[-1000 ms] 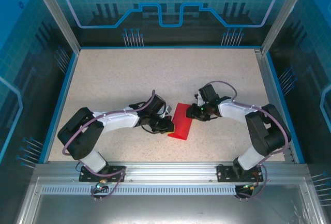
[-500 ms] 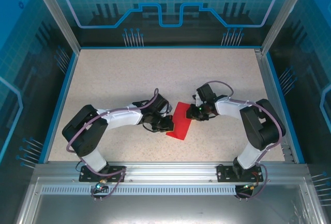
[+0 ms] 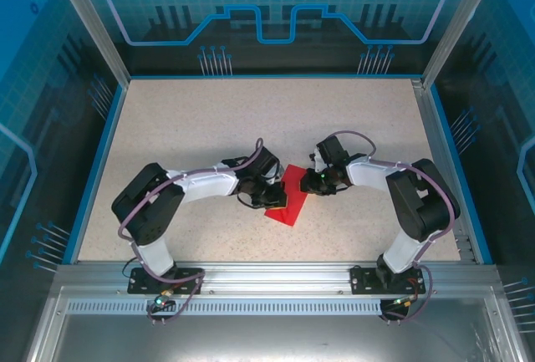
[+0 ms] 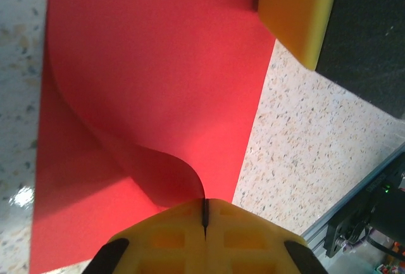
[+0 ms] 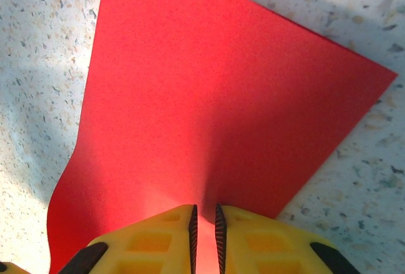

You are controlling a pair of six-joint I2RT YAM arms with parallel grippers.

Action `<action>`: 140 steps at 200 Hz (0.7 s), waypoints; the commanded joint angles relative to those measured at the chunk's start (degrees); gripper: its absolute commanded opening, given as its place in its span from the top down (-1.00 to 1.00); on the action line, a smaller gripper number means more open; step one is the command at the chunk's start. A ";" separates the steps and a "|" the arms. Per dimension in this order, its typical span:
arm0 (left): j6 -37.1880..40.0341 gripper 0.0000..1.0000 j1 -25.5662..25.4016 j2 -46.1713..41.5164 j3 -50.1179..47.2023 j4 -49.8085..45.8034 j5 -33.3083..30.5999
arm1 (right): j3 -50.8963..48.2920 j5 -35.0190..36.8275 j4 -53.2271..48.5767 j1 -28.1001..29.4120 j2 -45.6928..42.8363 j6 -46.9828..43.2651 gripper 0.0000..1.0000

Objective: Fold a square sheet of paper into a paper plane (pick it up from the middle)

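- One square sheet of paper (image 3: 289, 205), bright red, lies on the table (image 3: 201, 119) near its middle, between the two grippers and slightly toward the near side.
- In the left wrist view a part of the sheet (image 4: 152, 65) curls up from the flat part in a soft, uncreased bend.
- Left gripper (image 4: 204, 216): the yellow fingers are pressed together on the curled edge of the paper, with only a thin dark seam between them.
- Right gripper (image 5: 204, 224): its yellow fingers stand a narrow slit apart, with the sheet lying beneath their tips and not clamped between them.
- One yellow fingertip (image 4: 296, 9) of the right gripper shows in the left wrist view, at the sheet's opposite edge.
- Both arms reach inward from the near corners, their wrists close together over the sheet.
- Speckled beige stone-pattern covers the table, which has a blue rim.
- Blue-lit printed walls (image 3: 276, 11) enclose it, and an aluminium rail (image 3: 267, 282) runs along the near edge.
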 commanded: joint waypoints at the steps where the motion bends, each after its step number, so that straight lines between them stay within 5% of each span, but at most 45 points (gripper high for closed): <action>1: 1.29 0.96 -0.74 1.86 2.54 0.08 2.27 | -0.28 -0.85 0.17 0.52 1.23 -1.12 0.65; 140: 0.62 0.97 -1.32 9.28 8.78 2.12 3.15 | -1.18 -1.66 0.48 -0.03 0.75 -2.03 0.69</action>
